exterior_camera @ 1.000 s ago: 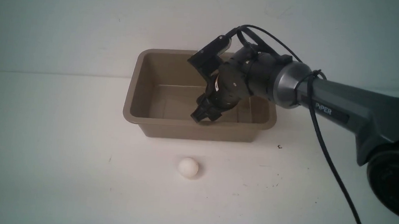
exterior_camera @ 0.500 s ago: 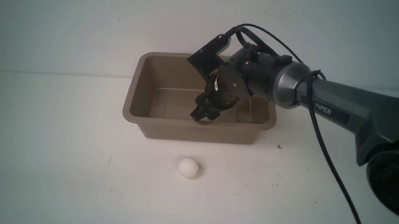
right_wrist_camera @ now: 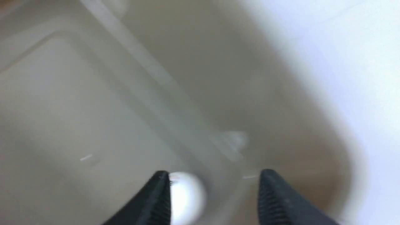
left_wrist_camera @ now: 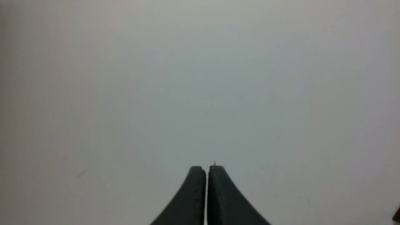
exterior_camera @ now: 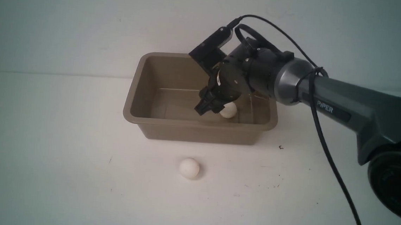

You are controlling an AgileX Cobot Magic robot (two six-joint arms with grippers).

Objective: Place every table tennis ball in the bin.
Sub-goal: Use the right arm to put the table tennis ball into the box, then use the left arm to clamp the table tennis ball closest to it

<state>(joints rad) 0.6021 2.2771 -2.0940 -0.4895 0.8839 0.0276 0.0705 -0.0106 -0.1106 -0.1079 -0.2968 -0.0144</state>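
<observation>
Front view: my right arm [exterior_camera: 342, 97] reaches in from the right, its gripper [right_wrist_camera: 215, 181] angled down over the bin [exterior_camera: 199, 124]. Right wrist view: fingers stand apart, jaws open, nothing gripped. One ball [exterior_camera: 229, 110] lies inside the bin, toward its near side and right of the middle, partly hidden by the gripper in the front view; in the wrist view one finger covers part of it. Second ball [exterior_camera: 189, 168] sits on the white table [exterior_camera: 76, 174], in front of the bin and apart from it. Count: one in, one out. Bin is tan-brown, upright, long side toward me. Left gripper [left_wrist_camera: 207, 170]: shut, two dark fingertips close together, nothing between them, pale surface beyond. A black cable [exterior_camera: 337, 171] hangs from my right arm, well to the right of the ball on the table. Right wrist picture blurred; fine detail not readable.
</observation>
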